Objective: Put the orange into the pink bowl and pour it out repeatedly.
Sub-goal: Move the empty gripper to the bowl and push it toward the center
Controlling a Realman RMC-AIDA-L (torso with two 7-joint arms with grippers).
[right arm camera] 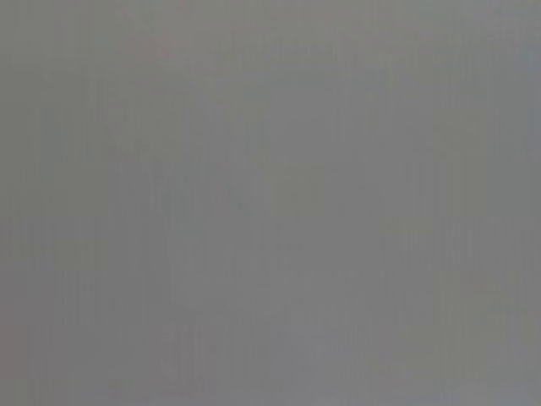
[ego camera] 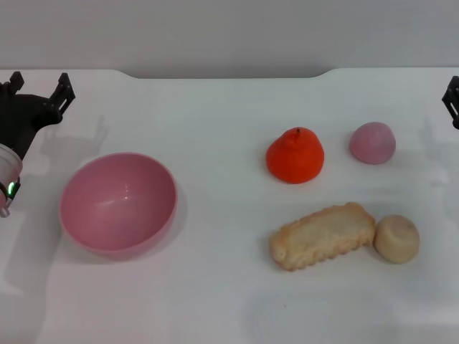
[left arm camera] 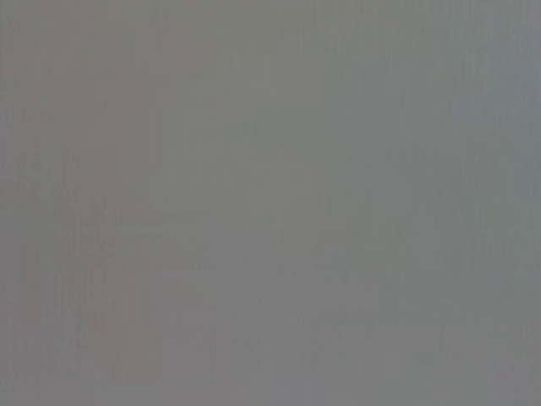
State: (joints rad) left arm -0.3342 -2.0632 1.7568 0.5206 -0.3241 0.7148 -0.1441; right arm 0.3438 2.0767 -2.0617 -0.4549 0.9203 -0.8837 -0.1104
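The orange (ego camera: 295, 155) sits upright on the white table (ego camera: 215, 287), right of centre, its dark stem nub pointing up. The pink bowl (ego camera: 117, 202) stands upright and empty at the left. My left gripper (ego camera: 39, 80) hovers at the far left, behind the bowl and apart from it, open with nothing between its fingers. Only a sliver of my right gripper (ego camera: 453, 100) shows at the right edge, far from the orange. Both wrist views show plain grey and none of the objects.
A pink-mauve ball (ego camera: 372, 142) lies just right of the orange. Nearer the front, a beige bread-like piece (ego camera: 322, 236) lies beside a beige ball (ego camera: 396, 239). The table's back edge runs along the top of the head view.
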